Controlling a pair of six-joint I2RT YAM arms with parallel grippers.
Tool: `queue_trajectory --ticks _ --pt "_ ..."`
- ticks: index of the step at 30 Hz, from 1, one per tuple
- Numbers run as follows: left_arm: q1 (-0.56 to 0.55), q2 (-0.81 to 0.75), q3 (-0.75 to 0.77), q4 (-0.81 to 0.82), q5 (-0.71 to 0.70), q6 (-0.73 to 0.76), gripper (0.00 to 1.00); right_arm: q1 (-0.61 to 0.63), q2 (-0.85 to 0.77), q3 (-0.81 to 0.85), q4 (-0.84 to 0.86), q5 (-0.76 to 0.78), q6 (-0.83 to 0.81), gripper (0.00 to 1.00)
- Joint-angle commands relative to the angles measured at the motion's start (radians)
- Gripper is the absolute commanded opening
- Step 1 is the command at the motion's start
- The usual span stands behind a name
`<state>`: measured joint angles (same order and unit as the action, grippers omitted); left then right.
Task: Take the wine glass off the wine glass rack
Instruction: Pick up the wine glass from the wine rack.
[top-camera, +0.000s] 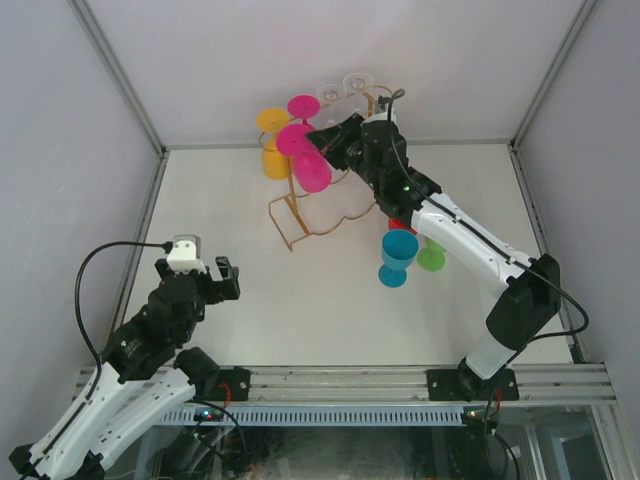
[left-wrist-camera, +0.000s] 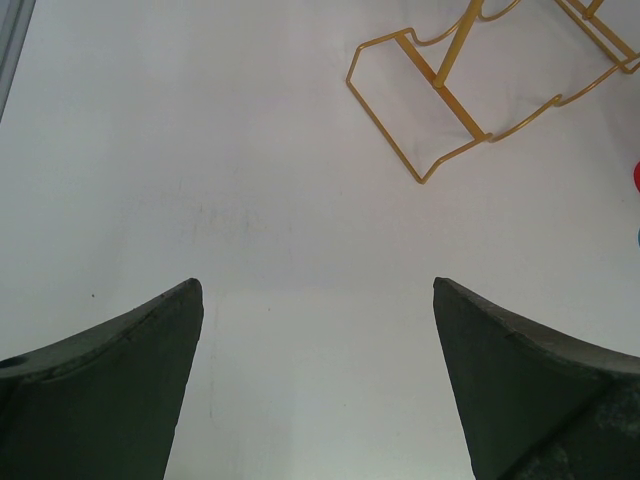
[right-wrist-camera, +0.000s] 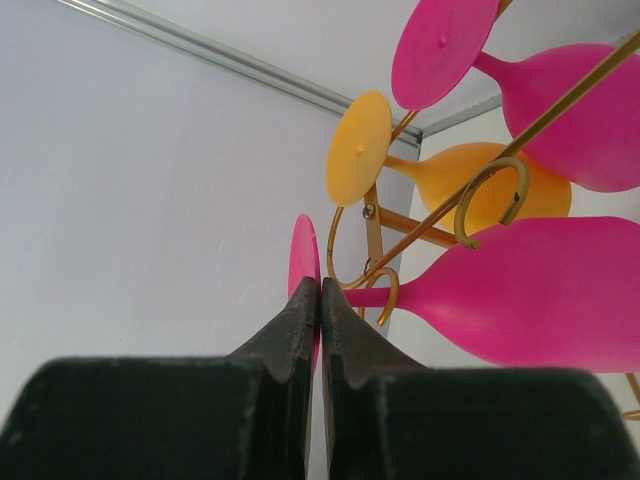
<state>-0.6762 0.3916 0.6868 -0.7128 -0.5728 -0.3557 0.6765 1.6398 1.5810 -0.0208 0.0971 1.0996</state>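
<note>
Right end effector (right-wrist-camera: 320, 292), pink wine glass (right-wrist-camera: 540, 290) (hanging)

Wire rack (left-wrist-camera: 447, 86): 1. Pink wine glasses (top-camera: 312, 172): 2. Orange wine glass (top-camera: 274, 160): 1. Clear wine glasses (top-camera: 357, 82): 2, faintly seen. Blue wine glass (top-camera: 397, 255): 1. Green wine glass (top-camera: 431, 259): 1. Red item (top-camera: 400, 225), mostly hidden: 1.

Both arms (top-camera: 110, 400) white-shelled, black-jointed — black cables (top-camera: 95, 270); dark tapered claw fingers (left-wrist-camera: 100, 390).
</note>
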Motion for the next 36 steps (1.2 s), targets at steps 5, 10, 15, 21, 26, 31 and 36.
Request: queue_trajectory --ticks 5,10,15,21,26,31,36 --pt "0.006 0.001 0.014 0.021 -0.01 0.002 1.0 0.001 -0.067 0.022 0.016 -0.012 0.004 0.0" --pt "0.006 0.006 0.014 0.021 -0.006 0.003 1.0 0.003 -0.069 0.019 0.021 -0.045 0.008 0.0" --pt "0.006 0.01 0.014 0.021 -0.002 0.003 1.0 -0.006 -0.061 0.03 0.014 -0.062 0.008 0.0" --pt "0.006 0.015 0.014 0.021 -0.002 0.003 1.0 -0.011 -0.047 0.039 0.011 -0.097 0.003 0.0" --pt "0.006 0.014 0.014 0.021 -0.002 0.003 1.0 -0.02 -0.016 0.077 -0.003 -0.139 0.001 0.0" --pt "0.006 0.018 0.014 0.021 -0.001 0.004 1.0 -0.02 -0.018 0.077 -0.008 -0.127 -0.001 0.0" --pt "0.006 0.021 0.013 0.021 -0.001 0.003 1.0 -0.017 -0.025 0.073 -0.021 -0.118 -0.007 0.0"
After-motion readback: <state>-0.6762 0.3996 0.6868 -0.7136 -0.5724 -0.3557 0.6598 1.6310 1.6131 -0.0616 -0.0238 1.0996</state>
